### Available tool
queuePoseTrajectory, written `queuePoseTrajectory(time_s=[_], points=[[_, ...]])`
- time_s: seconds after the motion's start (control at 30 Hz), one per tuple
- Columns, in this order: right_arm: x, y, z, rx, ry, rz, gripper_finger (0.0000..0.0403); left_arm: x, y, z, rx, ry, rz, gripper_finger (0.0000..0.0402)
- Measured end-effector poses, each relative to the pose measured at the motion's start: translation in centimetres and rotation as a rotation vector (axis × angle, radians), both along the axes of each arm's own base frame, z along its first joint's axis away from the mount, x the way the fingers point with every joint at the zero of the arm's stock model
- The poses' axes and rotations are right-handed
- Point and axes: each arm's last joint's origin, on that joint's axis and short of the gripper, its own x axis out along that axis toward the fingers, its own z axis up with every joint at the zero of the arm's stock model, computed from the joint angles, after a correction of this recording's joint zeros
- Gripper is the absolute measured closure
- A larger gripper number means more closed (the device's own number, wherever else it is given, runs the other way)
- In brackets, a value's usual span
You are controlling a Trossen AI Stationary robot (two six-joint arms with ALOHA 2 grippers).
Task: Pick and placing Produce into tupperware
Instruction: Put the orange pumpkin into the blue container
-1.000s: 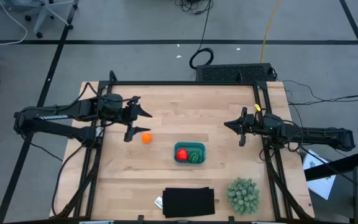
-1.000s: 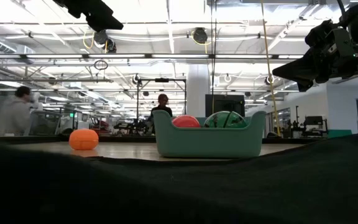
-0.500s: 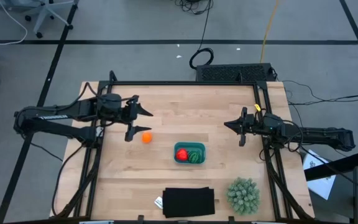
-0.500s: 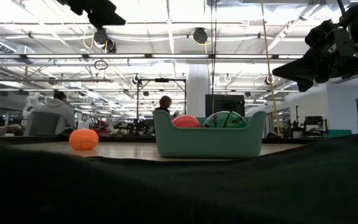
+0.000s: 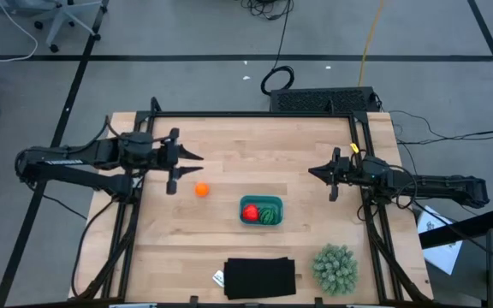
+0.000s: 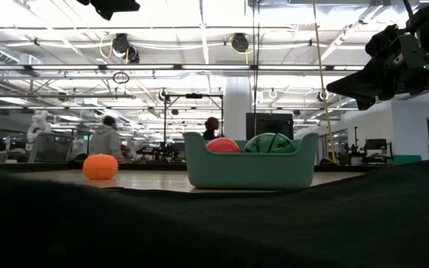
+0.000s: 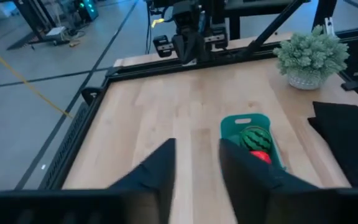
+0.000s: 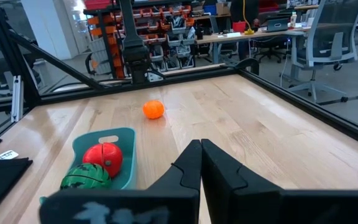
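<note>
The teal tupperware [image 5: 261, 199] stands on the wooden table right of centre, seen also in the low view [image 6: 250, 170]. Inside it lie the red fruit [image 5: 250, 212] and the dark green round one [image 5: 270, 215]. The orange round fruit [image 5: 201, 190] rests on the table to the tupperware's left, also in the right wrist view [image 8: 153, 109]. My left gripper [image 5: 185, 174] hovers open, just left of and beyond the orange, touching nothing. My right gripper [image 5: 313, 172] waits shut in the air near the table's right edge.
A black flat rectangle [image 5: 259, 278] lies at the near edge, with a small white tag [image 5: 218, 278] beside it. A pale-green spiky plant ball [image 5: 335, 268] sits at the near right corner. People walk in the room behind the table.
My left gripper has risen a little, closing partway. The orange fruit and the tupperware have not moved.
</note>
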Motion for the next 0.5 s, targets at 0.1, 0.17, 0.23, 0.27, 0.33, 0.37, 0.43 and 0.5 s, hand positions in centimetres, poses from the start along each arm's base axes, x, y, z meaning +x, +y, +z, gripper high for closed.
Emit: queuePoseTrajectory(time_s=[0.1, 0.17, 0.23, 0.27, 0.33, 0.37, 0.43, 0.5], points=[[0.00, 0.00, 0.00, 0.001, 0.000, 0.000, 0.0403, -0.11, -0.01, -0.18, 0.001, 0.021, -0.002, 0.0337], [0.00, 0.00, 0.00, 0.001, -0.001, 0.000, 0.0403, -0.17, -0.02, -0.33, 0.008, 0.038, -0.006, 0.0377], [0.00, 0.00, 0.01, 0.001, -0.001, 0.000, 0.0403, -0.19, -0.02, -0.41, 0.007, 0.046, -0.006, 0.0393], [0.00, 0.00, 0.01, 0.001, -0.001, 0.000, 0.0403, -0.19, -0.01, -0.41, 0.005, 0.046, -0.004, 0.0392], [0.00, 0.00, 0.01, 0.001, -0.001, 0.000, 0.0403, -0.20, 0.00, -0.41, -0.003, 0.045, 0.002, 0.0389], [0.00, 0.00, 0.01, 0.001, -0.001, 0.000, 0.0403, -0.20, 0.00, -0.41, -0.005, 0.045, 0.004, 0.0388], [0.00, 0.00, 0.01, 0.001, -0.001, 0.000, 0.0403, -0.20, 0.02, -0.41, -0.003, 0.045, 0.012, 0.0388], [0.00, 0.00, 0.01, 0.001, -0.001, 0.000, 0.0403, -0.34, 0.12, -0.38, 0.001, 0.045, 0.048, 0.0388]])
